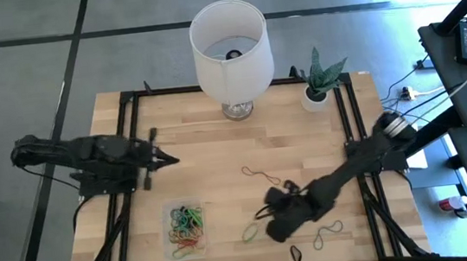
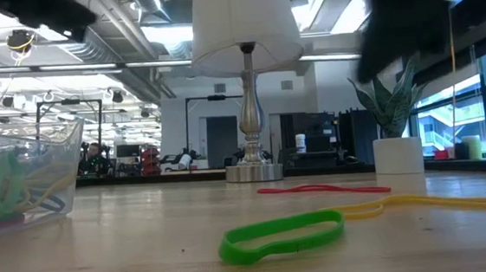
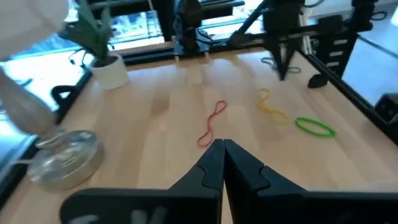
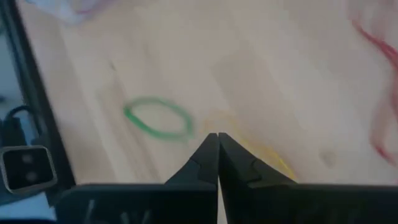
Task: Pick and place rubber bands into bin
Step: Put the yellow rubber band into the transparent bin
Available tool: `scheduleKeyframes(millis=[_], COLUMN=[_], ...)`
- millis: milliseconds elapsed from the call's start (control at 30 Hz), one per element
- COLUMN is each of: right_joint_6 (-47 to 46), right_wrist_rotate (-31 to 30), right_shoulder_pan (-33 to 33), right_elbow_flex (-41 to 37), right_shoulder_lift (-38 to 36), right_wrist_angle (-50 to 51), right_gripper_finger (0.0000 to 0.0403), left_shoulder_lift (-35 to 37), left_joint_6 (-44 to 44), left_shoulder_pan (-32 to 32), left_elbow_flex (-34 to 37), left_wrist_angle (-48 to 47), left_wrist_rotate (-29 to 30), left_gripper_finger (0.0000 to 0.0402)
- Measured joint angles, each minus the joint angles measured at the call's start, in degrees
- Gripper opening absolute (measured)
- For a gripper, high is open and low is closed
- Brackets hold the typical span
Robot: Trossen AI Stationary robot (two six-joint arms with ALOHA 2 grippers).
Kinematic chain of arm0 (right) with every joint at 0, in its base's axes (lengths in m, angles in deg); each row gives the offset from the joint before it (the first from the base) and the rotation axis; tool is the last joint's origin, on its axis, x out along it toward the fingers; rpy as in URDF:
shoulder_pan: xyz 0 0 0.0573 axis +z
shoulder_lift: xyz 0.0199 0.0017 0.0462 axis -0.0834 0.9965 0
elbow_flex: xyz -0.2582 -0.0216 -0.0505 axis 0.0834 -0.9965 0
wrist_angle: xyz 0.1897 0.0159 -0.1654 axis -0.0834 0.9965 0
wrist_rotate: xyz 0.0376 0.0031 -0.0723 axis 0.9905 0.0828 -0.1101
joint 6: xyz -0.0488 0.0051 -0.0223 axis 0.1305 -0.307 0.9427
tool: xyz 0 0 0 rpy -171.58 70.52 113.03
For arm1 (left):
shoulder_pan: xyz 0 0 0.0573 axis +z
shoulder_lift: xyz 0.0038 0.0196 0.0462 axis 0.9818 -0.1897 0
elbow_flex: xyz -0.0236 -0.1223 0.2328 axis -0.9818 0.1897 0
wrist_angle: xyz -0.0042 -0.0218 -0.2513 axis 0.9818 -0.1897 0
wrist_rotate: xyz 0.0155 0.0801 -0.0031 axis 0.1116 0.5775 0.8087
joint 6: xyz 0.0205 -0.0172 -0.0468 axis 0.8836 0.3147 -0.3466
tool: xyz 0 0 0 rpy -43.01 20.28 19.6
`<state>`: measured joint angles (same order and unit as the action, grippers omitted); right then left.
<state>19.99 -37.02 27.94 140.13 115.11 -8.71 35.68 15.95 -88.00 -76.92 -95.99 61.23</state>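
The clear bin [image 1: 185, 229] stands near the table's near-left edge with several coloured rubber bands inside; in the low view the bin [image 2: 20, 179] is at the left. Loose on the wood lie a green band [image 1: 251, 231] [image 2: 281, 235] [image 4: 158, 118], a red band [image 1: 260, 175] [image 2: 325, 188] [image 3: 211, 124], a yellow band [image 2: 422, 200] [image 3: 272, 107], a black band [image 1: 297, 252] and one more loop [image 1: 327, 235]. My right gripper [image 1: 268, 214] [image 4: 217, 135] hovers shut above the table just right of the green band, holding nothing I can see. My left gripper [image 1: 167, 161] [image 3: 222, 144] is moving, shut, at the table's left, beyond the bin.
A white lamp [image 1: 231, 48] on a metal base [image 3: 65, 155] stands at the far middle. A potted plant [image 1: 320, 87] is at the far right. Black frame rails [image 1: 351, 135] run along the table's sides. Bare wood lies between bin and lamp.
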Motion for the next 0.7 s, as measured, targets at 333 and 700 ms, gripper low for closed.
scheduleKeyframes(millis=[333, 700], right_joint_6=[-13.28, -13.93], right_wrist_rotate=[-6.42, -6.41], right_shoulder_pan=[8.47, 14.82], right_elbow_flex=[-18.42, -31.32], right_shoulder_lift=[-16.56, -27.64], right_wrist_angle=[-1.0, 0.09], right_gripper_finger=[0.0004, 0.0004], left_shoulder_lift=[-32.51, -65.35], left_joint_6=[-2.61, -4.23], left_shoulder_pan=[-5.23, -12.3], left_elbow_flex=[-8.42, -35.07], left_wrist_angle=[9.69, 4.35], left_wrist_rotate=[-0.63, 3.66], left_gripper_finger=[0.0002, 0.0034])
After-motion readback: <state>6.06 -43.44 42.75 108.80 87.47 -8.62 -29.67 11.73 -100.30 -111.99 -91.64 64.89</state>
